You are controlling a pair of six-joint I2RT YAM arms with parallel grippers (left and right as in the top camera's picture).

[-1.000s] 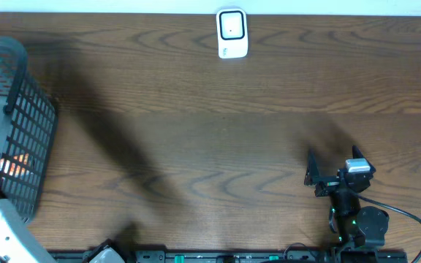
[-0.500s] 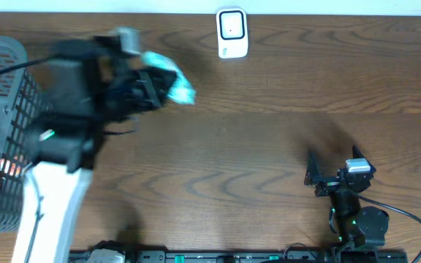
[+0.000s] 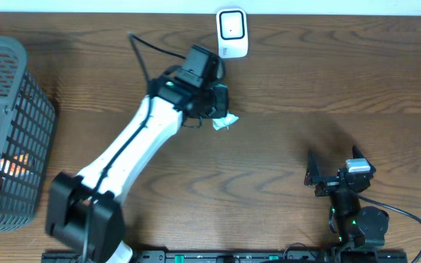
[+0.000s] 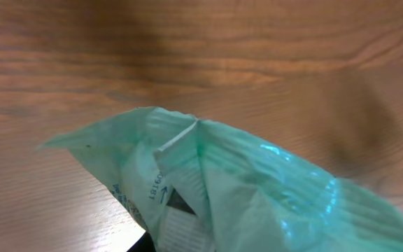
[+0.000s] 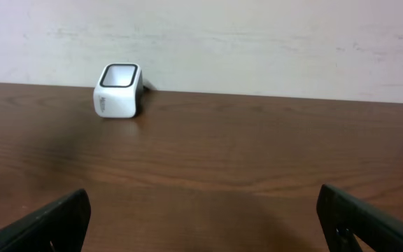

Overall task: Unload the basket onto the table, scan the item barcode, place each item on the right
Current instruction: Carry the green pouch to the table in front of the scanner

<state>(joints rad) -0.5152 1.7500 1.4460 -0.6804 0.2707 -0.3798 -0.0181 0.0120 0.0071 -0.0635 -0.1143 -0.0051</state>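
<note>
Only the left wrist view shows print on the pale green packet (image 4: 257, 196), a crinkled plastic pouch. Overhead it sits at upper centre of the frame, pinched in the closed left gripper (image 3: 221, 109), just below the white scanner (image 3: 232, 33). The right gripper (image 3: 333, 164) gapes wide at lower right. The table (image 3: 305, 80) is dark wood grain, and the right wrist view shows a pale wall behind it.

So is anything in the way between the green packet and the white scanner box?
Yes, the left gripper. The left gripper holds the green packet close to the white scanner, with the gripper's head between them.
</note>
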